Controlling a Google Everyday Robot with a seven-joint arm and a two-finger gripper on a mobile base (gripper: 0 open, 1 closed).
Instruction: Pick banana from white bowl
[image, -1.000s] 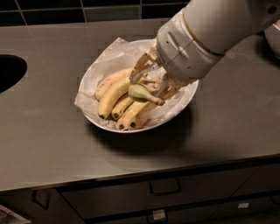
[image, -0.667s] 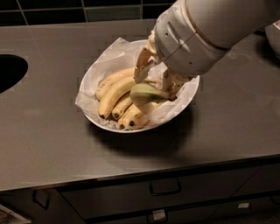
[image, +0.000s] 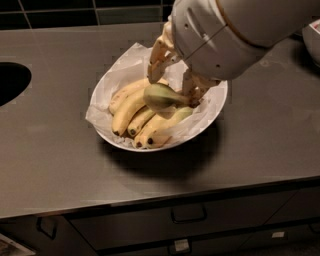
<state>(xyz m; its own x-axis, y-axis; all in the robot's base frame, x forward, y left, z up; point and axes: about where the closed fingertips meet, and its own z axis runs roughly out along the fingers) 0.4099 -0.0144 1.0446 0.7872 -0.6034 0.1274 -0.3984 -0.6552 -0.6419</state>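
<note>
The white bowl (image: 212, 112), lined with crumpled white paper, stands on the dark counter and holds a bunch of yellow bananas (image: 131, 111). The short green-tinged banana (image: 161, 96) sits above the bunch, tilted, with its stem end to the right. My gripper (image: 175, 86) reaches down into the bowl from the upper right and is shut on this banana, one finger (image: 157, 56) on its far left side and the other at its stem end. The large white arm hides the back right of the bowl.
A dark round sink opening (image: 10, 82) lies at the counter's left. Another white bowl (image: 313, 40) stands at the right edge. Dark tiles run along the back. Drawer fronts (image: 188, 215) are below the counter's front edge.
The gripper has shifted slightly up and left over the bowl. The green-tinged banana has risen a little off the bunch with it.
</note>
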